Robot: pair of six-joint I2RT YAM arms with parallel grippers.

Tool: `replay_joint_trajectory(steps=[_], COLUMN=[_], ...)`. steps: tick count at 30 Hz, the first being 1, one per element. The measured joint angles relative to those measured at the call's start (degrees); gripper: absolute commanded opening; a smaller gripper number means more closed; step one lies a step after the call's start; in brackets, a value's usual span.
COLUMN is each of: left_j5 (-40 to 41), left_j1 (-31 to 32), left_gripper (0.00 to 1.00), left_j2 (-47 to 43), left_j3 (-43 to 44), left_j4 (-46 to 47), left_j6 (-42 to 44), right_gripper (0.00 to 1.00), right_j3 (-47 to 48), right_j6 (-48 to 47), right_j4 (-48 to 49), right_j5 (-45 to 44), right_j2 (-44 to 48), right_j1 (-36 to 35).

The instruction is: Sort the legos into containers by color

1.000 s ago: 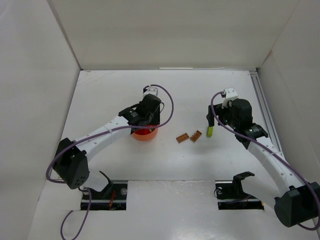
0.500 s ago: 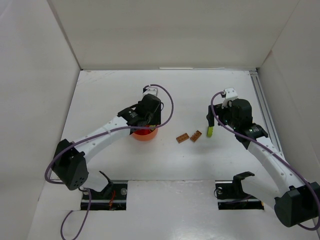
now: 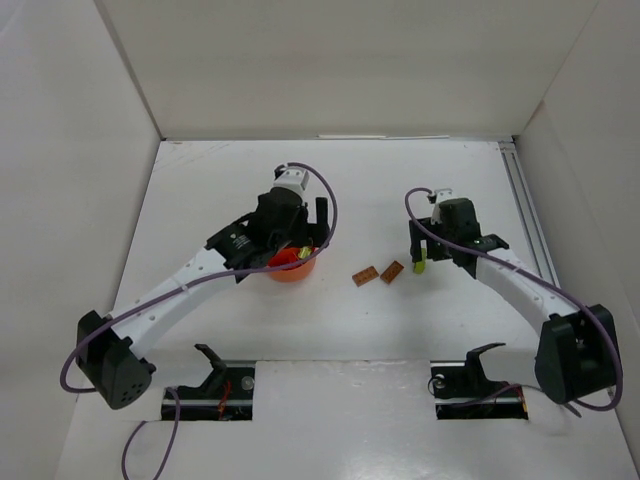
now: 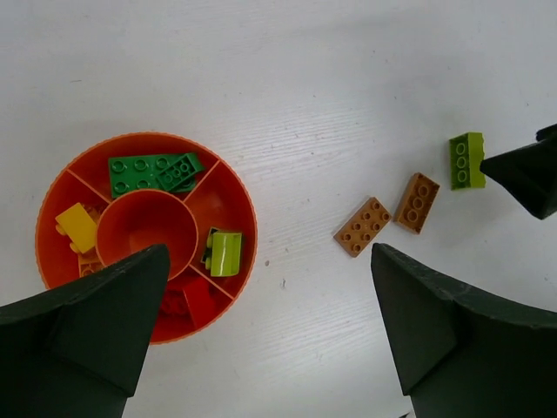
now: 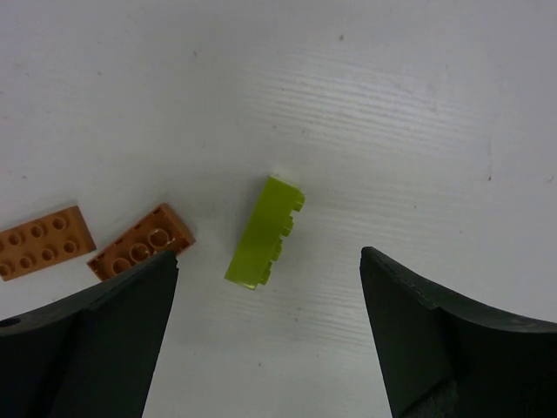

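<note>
Bowl [image 4: 146, 233] sections hold green bricks [image 4: 152, 171], yellow brick [image 4: 77, 226], lime brick [image 4: 226, 252], red brick [image 4: 198, 300]; left claw [image 4: 268, 261] and right claw [image 5: 269, 257] gape empty.

The bowl [image 3: 292, 272] sat on the worktop [image 3: 220, 190], left of the middle. Inside it, bricks [image 4: 144, 170] lay in the compartments ringing the raised centre [image 4: 146, 235]. The left end effector [image 4: 268, 250] hung above the bowl's right rim, one finger over the bowl and the other over the worktop. Right of the bowl and apart from it, a left-hand brick [image 3: 365, 275] and a right-hand brick [image 3: 392, 271] lay just beside each other. Further right, near that pair, a third brick [image 3: 420, 265] lay below the fingers of the right end effector [image 5: 268, 254], touching neither.
</note>
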State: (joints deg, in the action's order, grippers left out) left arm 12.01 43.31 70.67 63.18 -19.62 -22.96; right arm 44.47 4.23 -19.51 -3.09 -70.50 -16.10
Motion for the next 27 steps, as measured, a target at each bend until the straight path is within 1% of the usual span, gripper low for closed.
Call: replay_joint_trajectory(steps=[2,6,9,10,13,14,16,17,20,24,27], left_j5=[0.0,0.4,1.1,1.5,2.6,3.0,3.6,3.8,4.6,5.5,6.4], left_j1=[0.0,0.0,0.0,0.1,0.1,0.1,0.1,0.1,0.1,0.1,0.1], left_gripper=[1.0,1.0,1.0,1.0,1.0,1.0,1.0,1.0,1.0,1.0,1.0], left_j2=[-1.7,-4.5,-5.8,-6.2,-7.4,-7.8,-8.3,-8.6,-9.0,-9.2,-9.6], left_j3=[-0.9,-2.5,-3.0,-3.1,-3.6,-3.7,-4.0,-4.2,-4.6,-4.6,-4.6], left_j4=[0.2,0.3,0.1,0.1,-0.4,-0.8,-1.0,-1.1,-1.4,-1.7,-2.0], left_j6=[0.1,0.0,-0.2,-0.3,-1.1,-1.3,-1.7,-2.0,-2.3,-2.5,-2.7], right_gripper=[0.83,0.8,0.73,0.66,0.5,0.39,0.31,0.23,0.12,0.1,0.1], right_j3=[0.0,0.4,1.6,1.9,2.5,2.6,2.6,2.6,2.7,3.1,4.2], right_j6=[1.3,2.8,3.3,3.4,3.8,4.0,4.3,4.5,4.6,3.5,1.4], right_j4=[-0.6,-0.4,-0.2,0.1,0.7,0.7,0.8,0.8,1.1,1.0,0.7], right_j5=[-1.0,-2.2,-3.0,-3.1,-3.4,-3.4,-3.3,-3.4,-3.5,-3.5,-2.7], right_j2=[-2.5,-6.2,-9.6,-10.8,-13.5,-14.0,-14.4,-14.4,-14.3,-13.8,-12.0], right_j1=[0.0,0.0,0.0,0.0,0.0,0.0,0.0,0.0,0.0,-0.1,-0.8])
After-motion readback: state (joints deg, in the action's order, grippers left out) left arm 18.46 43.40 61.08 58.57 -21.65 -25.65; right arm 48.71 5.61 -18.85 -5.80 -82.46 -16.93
